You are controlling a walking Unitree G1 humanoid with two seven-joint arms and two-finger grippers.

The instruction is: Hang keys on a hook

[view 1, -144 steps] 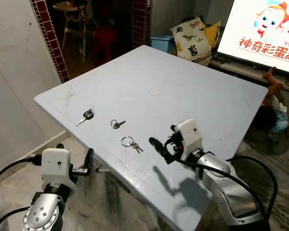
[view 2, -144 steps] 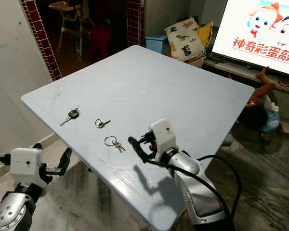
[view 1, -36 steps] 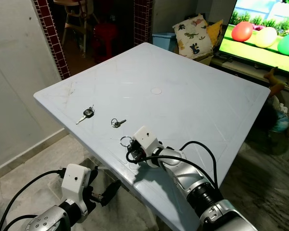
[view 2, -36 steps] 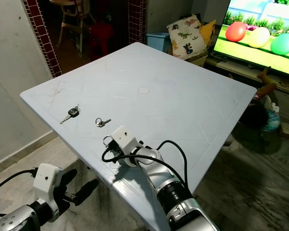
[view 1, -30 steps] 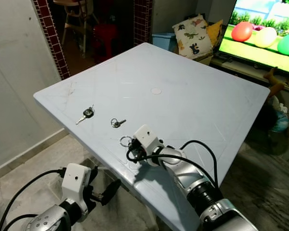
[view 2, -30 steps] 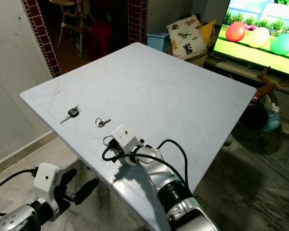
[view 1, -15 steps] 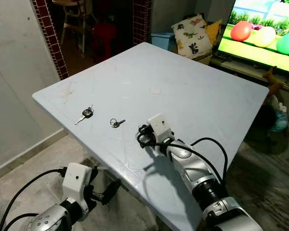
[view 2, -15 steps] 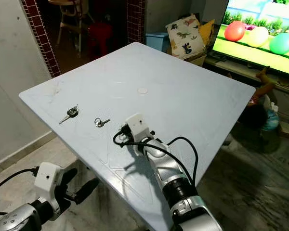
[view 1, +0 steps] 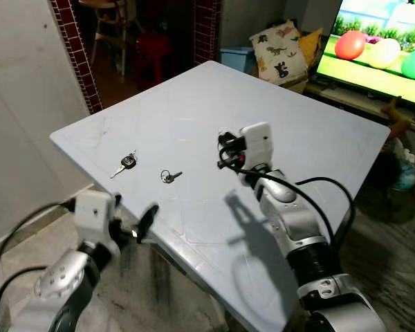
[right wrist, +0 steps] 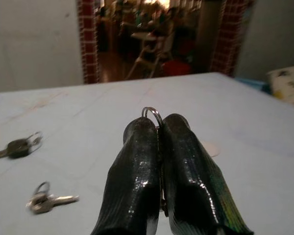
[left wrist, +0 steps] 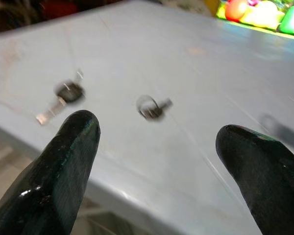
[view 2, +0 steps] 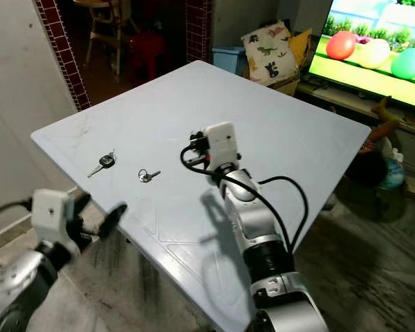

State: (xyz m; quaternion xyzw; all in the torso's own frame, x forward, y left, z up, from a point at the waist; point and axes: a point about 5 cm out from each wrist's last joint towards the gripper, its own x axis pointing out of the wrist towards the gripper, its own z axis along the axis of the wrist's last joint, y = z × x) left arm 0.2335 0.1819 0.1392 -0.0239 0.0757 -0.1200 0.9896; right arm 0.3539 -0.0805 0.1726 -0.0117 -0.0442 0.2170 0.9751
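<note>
The held key set (right wrist: pixel 152 115) is mostly hidden: in the right wrist view only the top of its thin wire ring pokes out between the two fingertips, and the keys themselves cannot be made out. The right gripper (view 1: pixel 223 149) is raised above the middle of the table (view 1: pixel 304 138), its glossy black rounded fingers (right wrist: pixel 137 161) pressed together on that ring. No hook can be made out in any view. Two other key sets lie flat on the pale, smooth, lightly scuffed tabletop near its left edge: a black-headed key (view 1: pixel 126 163) with a silver blade, and, just beside it toward the centre, a small silver key on a ring (view 1: pixel 168 176); both are blurred in the left wrist view. The left gripper (view 1: pixel 140 223) hangs just off the near-left table edge, its blunt fingers (left wrist: pixel 68 161) spread wide apart and holding nothing. Beyond the table stand a brick-red tiled pillar (view 1: pixel 72 55), a dinosaur-print cushion (view 1: pixel 282 48) and a bright screen (view 1: pixel 380 48), cut off by the frame.
</note>
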